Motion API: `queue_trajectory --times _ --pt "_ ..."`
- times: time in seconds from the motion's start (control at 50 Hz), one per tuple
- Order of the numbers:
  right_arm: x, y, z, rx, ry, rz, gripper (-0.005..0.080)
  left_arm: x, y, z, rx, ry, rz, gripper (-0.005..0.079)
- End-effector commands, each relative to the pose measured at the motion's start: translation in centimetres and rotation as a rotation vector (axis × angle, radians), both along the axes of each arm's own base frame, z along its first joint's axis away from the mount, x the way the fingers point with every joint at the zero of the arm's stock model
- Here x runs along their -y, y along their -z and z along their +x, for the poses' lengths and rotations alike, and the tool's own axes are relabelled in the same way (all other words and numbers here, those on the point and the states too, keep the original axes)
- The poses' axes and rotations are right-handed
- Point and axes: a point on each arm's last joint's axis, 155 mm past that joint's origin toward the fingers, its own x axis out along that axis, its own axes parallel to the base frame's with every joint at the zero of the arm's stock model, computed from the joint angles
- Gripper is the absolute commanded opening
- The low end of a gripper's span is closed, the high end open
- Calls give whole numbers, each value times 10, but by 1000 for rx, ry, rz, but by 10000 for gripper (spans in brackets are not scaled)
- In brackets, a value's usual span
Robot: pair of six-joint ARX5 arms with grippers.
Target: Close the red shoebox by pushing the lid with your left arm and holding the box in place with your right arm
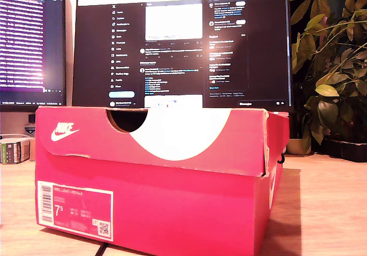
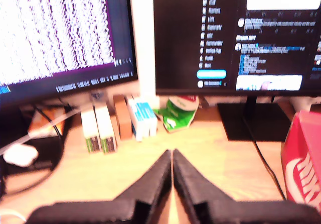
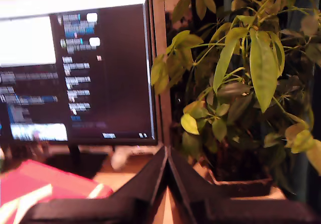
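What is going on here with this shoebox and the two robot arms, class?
A red shoebox sits on a wooden desk in front of two monitors, its lid down over the box, though one corner looks slightly raised. Neither arm is touching it. My first gripper is shut and empty, off to one side of the box and pointing towards the monitors. My second gripper is also shut and empty, facing a potted plant, with the box lying below it to one side.

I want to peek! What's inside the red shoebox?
Nothing inside can be seen. The lid sits over the red shoebox, and its finger notch only shows darkness. Whether there are shoes in there stays hidden.
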Motion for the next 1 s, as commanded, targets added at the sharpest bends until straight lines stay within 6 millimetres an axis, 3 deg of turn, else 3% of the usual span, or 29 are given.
queue_trajectory --times 0.0,0.16,0.24,0.44,0.74,0.88,0.98 --pt "1 4 0 12 4 26 -12 -1 5 1 3 -7 -20 -19" --pt "-1 8 -2 34 -9 36 -12 -1 -22 5 108 -11 -59 -19" --pt "-1 15 -1 41 -7 36 -12 -1 -26 7 135 -14 -66 -19" --pt "4 38 1 35 17 31 -12 -4 1 16 125 -25 -59 -19" --pt "13 52 3 25 68 10 -12 -9 36 19 148 -57 -87 -19" --pt "15 63 5 6 80 12 -12 -10 48 17 167 -66 -86 -19" --pt "17 60 5 19 93 9 -12 -13 48 14 189 -84 -84 -19"
